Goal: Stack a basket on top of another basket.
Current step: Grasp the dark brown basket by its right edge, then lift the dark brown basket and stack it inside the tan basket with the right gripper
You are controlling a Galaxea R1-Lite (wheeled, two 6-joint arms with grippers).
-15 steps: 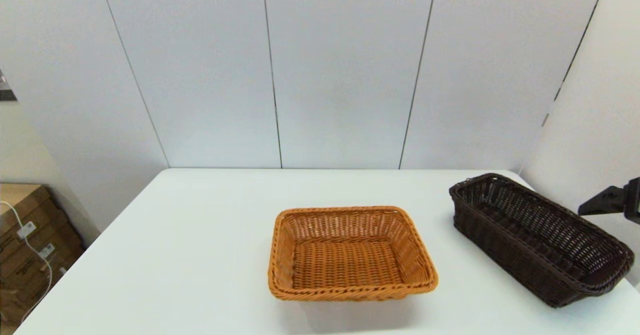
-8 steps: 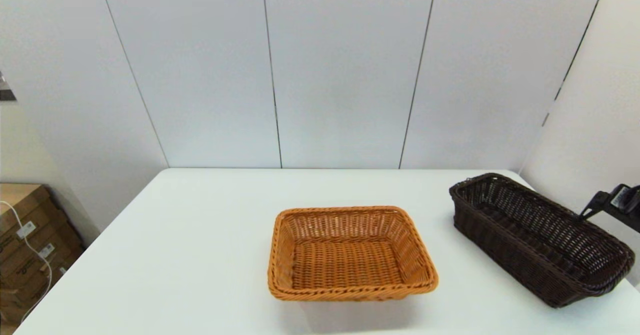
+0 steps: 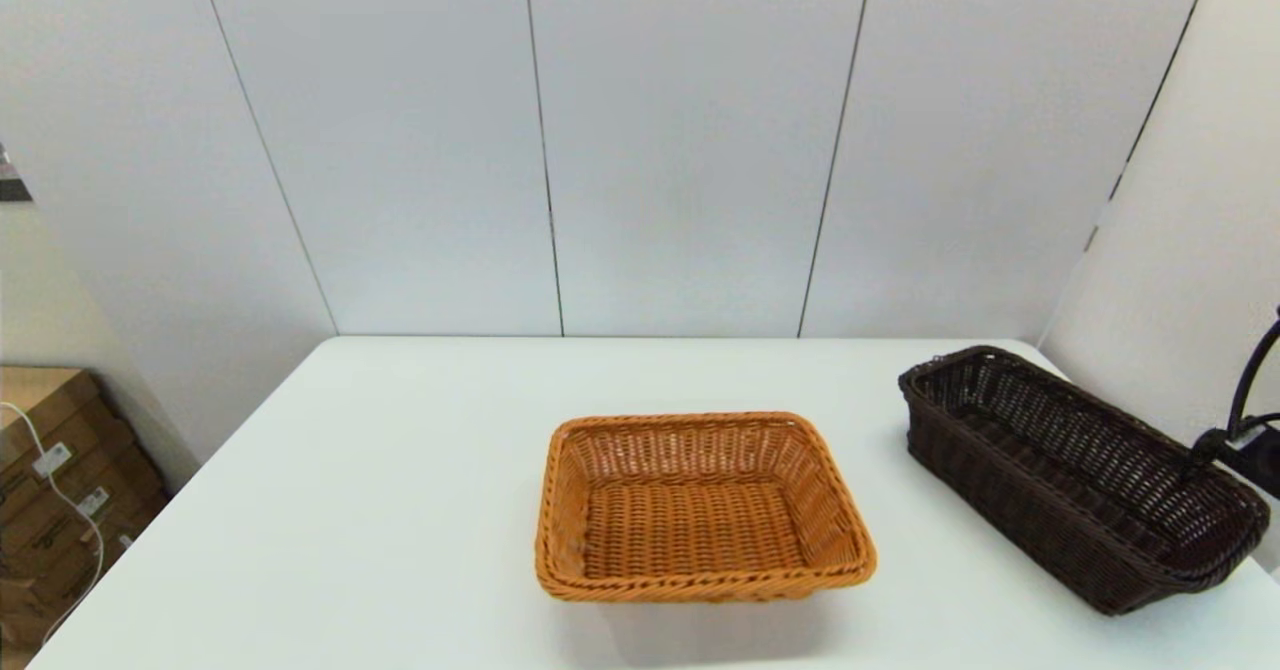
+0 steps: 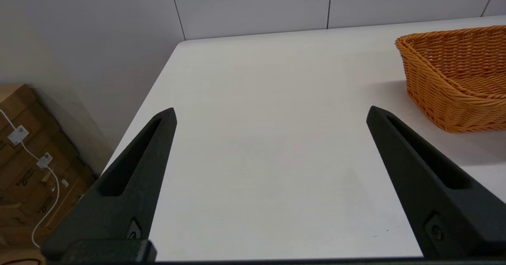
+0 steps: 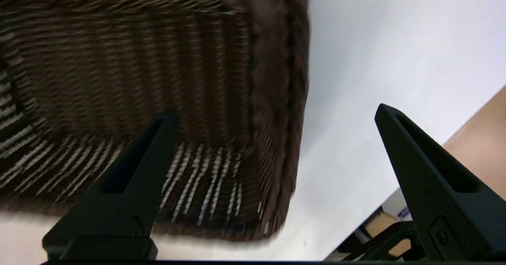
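Your right tool (image 5: 276,114) hangs spread wide over the near end of the dark brown basket (image 3: 1075,470) at the desk's (image 3: 400,510) right edge. The orange-tan basket (image 3: 700,505) sits mid-desk, well apart. Your left tool (image 4: 270,112) waits released, gripping nothing.

Motion blur smears the dark basket (image 5: 166,99) beneath the right tool (image 5: 276,118), its far end cut off by the frame. In the head view only a sliver of that arm shows. The orange basket (image 4: 454,75) is cropped only in the left wrist view.
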